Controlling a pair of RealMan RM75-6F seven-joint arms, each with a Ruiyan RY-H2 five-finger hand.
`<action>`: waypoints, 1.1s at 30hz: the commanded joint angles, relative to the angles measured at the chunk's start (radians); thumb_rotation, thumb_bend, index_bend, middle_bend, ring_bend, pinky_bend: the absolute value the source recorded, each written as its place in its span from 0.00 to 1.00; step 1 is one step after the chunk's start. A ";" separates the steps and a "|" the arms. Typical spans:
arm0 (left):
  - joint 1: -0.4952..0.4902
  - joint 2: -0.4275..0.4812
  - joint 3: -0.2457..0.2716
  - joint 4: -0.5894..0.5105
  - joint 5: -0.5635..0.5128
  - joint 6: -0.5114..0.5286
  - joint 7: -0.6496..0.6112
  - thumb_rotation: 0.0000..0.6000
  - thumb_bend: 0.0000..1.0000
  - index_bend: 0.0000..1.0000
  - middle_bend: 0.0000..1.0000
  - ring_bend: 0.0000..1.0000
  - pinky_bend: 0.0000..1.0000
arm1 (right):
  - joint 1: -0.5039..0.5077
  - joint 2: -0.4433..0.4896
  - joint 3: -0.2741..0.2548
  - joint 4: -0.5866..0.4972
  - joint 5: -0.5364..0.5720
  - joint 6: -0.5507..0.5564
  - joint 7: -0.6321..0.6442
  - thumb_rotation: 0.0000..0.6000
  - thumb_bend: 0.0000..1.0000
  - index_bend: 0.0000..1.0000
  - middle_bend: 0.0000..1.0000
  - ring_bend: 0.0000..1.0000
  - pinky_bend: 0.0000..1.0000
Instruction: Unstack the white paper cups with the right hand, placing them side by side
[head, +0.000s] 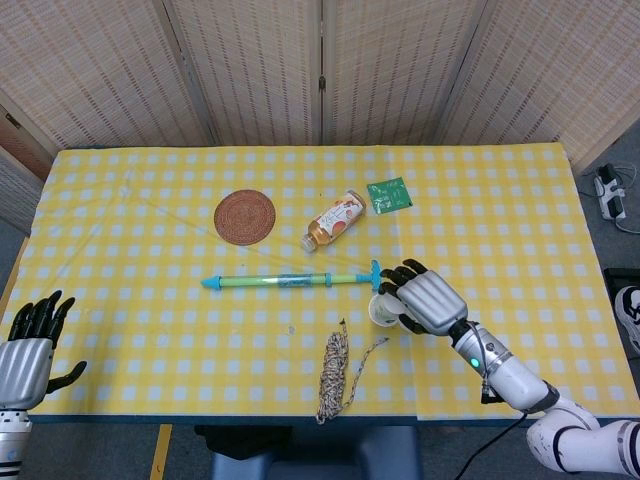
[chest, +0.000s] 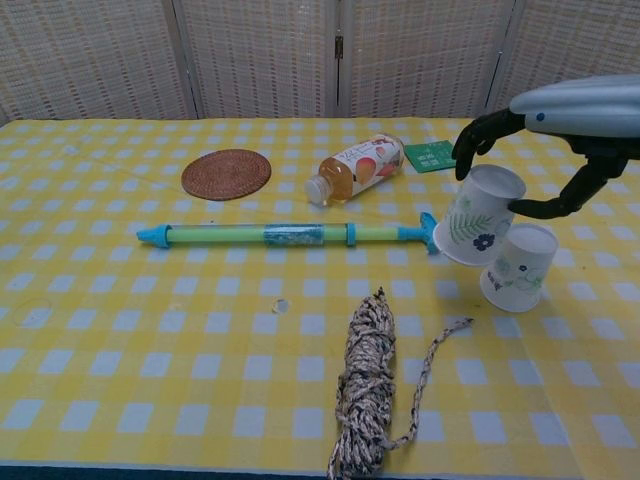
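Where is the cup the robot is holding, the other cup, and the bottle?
held cup (chest: 474, 217), chest view, on its leafy side wall.
other cup (chest: 520, 268), chest view, on its side, upside down on the table.
bottle (chest: 362, 164), chest view, on its label.

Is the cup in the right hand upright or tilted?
Tilted: the held cup, upside down, leans with its rim toward the bottom left, unlike the standing cup. Right hand grips it.

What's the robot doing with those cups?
The robot's right hand holds one white paper cup tilted, upside down, above the yellow checked table. A second cup stands upside down just beside it. The held cup isn't set down yet. The left hand is open at the table's edge, holding nothing.
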 joint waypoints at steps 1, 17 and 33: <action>-0.001 -0.002 0.001 0.003 0.000 -0.003 -0.002 1.00 0.25 0.03 0.00 0.02 0.08 | 0.025 -0.041 -0.004 0.032 0.032 -0.022 -0.026 1.00 0.48 0.40 0.20 0.19 0.13; 0.004 -0.008 0.003 0.024 -0.007 -0.005 -0.020 1.00 0.25 0.03 0.00 0.02 0.08 | 0.078 -0.162 -0.037 0.126 0.116 -0.035 -0.125 1.00 0.48 0.40 0.20 0.19 0.13; 0.004 -0.013 0.004 0.041 -0.006 -0.009 -0.034 1.00 0.25 0.03 0.00 0.02 0.08 | 0.092 -0.176 -0.060 0.137 0.154 -0.023 -0.145 1.00 0.48 0.38 0.19 0.19 0.13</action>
